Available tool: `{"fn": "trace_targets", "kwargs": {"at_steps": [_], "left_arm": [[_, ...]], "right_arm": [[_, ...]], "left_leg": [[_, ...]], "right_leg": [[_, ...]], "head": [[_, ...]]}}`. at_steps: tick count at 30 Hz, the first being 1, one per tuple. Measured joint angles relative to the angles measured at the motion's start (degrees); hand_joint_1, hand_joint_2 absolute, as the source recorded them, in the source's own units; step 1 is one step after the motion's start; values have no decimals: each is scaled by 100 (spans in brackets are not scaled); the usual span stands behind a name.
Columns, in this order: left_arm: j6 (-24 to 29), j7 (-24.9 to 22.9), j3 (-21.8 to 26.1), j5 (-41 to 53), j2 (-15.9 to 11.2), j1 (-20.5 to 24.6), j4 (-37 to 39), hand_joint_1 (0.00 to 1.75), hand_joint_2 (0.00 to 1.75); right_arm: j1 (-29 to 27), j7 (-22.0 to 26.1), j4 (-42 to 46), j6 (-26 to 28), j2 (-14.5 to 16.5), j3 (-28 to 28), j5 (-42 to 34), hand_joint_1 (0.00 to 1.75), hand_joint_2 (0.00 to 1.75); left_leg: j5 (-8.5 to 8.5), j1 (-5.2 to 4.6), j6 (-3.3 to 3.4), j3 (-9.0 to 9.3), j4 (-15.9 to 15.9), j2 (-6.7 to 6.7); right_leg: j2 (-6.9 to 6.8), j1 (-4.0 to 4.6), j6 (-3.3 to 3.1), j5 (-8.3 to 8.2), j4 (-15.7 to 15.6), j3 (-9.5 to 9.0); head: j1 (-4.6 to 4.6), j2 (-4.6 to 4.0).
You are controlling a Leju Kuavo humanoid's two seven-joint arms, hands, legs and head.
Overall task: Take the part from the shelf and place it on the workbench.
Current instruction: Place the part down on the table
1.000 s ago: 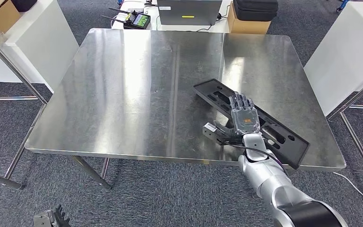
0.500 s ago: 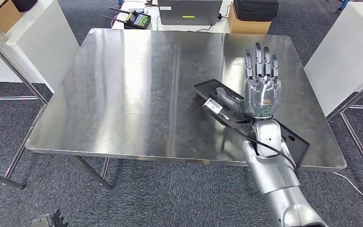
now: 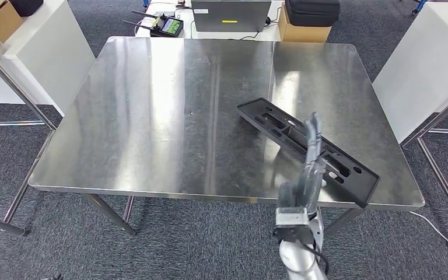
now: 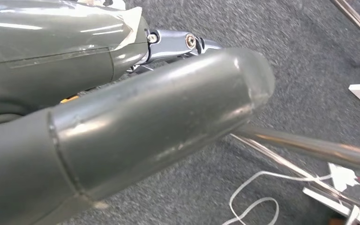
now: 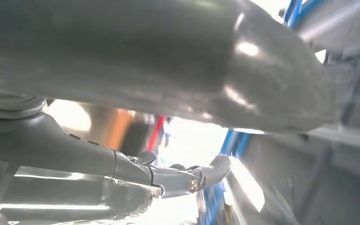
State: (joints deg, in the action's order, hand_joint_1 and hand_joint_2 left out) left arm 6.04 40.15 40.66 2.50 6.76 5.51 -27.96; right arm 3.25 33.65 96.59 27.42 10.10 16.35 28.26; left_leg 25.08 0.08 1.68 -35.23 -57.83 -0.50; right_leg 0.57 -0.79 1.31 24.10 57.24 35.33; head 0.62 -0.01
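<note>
steel workbench (image 3: 151,111) on grey carpet, long black part (image 3: 280,125) lying flat and slantwise on its right half, one end near the front right corner; right hand (image 3: 309,166) raised edge-on above the front edge, fingers straight, holding nothing; left hand (image 4: 122,112) over carpet, state cannot tell

Head view was bright, even; overhead glare streaked workbench (image 3: 169,116). Right hand (image 3: 309,169) motion-blurred. Right wrist view backlit, blown out, soft.
</note>
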Motion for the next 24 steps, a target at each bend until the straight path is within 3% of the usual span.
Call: {"fn": "trace_targets", "kwargs": {"at_steps": [6, 9, 11, 13, 15, 16, 19, 21, 22, 24], "left_arm": [[14, 0, 97, 32, -81, 36, 208, 0, 0], [23, 0, 111, 34, -91, 53, 244, 0, 0], [39, 0, 116, 39, -92, 62, 263, 0, 0], [55, 0, 131, 33, -92, 59, 278, 0, 0], [65, 0, 192, 6, -92, 28, 280, 0, 0], [71, 0, 243, -8, -92, -1, 275, 0, 0], [93, 0, 449, -9, -71, -124, 201, 0, 0], [130, -1, 590, 37, -38, -192, 131, 0, 0], [151, -1, 647, 76, -20, -219, 102, 0, 0], [173, -1, 742, 171, 14, -261, 51, 0, 0]], "right_arm": [[-482, 75, 16, -42, -104, 462, -133, 0, 0], [-542, 86, 25, -44, -127, 539, -154, 0, 0], [-570, 66, 34, -78, -144, 554, -245, 0, 0], [-657, 50, 25, -218, -182, 557, -498, 0, 0], [-767, 109, -31, -484, -241, 556, -873, 0, 0], [-795, 167, -103, -625, -269, 555, -1048, 0, 0], [-736, 329, -459, -829, -307, 540, -1306, 0, 0], [-664, 375, -687, -915, -303, 499, -1466, 0, 0], [-637, 387, -772, -964, -299, 467, -1559, 0, 0], [-601, 409, -876, -1028, -282, 393, -1714, 0, 0]], "left_leg": [[38, -14, 64, 0, -36, -2], [-20, 17, 133, 61, 37, 17], [-91, 54, 184, 111, 107, 43], [-103, 51, 196, 100, 113, 49], [-117, 53, 181, 69, 111, 53], [-129, 56, 165, 52, 109, 57], [-172, 63, 84, 13, 90, 65], [-200, 53, 12, -5, 56, 59], [-215, 50, -24, -14, 49, 51], [-170, 79, -89, -52, -4, 40]], "right_leg": [[0, -20, 28, 10, -10, -29], [-3, 1, 64, 51, 17, -39], [-9, 19, 33, 324, 401, 93], [-12, 7, -24, 742, 1143, 361], [-14, -13, 8, 930, 1569, 464], [-17, -27, 56, 892, 1460, 352], [-40, -71, 172, 581, 319, -415], [-31, -46, 136, 479, -20, -609], [-19, -21, 96, 448, 8, -575], [-22, -55, -12, 425, -7, -523]], "head": [[0, 0], [-1, 0], [-20, 0], [-37, 1], [-40, 1], [-44, 1], [-42, 1], [-34, 1], [-28, 0], [-25, -1]]}}
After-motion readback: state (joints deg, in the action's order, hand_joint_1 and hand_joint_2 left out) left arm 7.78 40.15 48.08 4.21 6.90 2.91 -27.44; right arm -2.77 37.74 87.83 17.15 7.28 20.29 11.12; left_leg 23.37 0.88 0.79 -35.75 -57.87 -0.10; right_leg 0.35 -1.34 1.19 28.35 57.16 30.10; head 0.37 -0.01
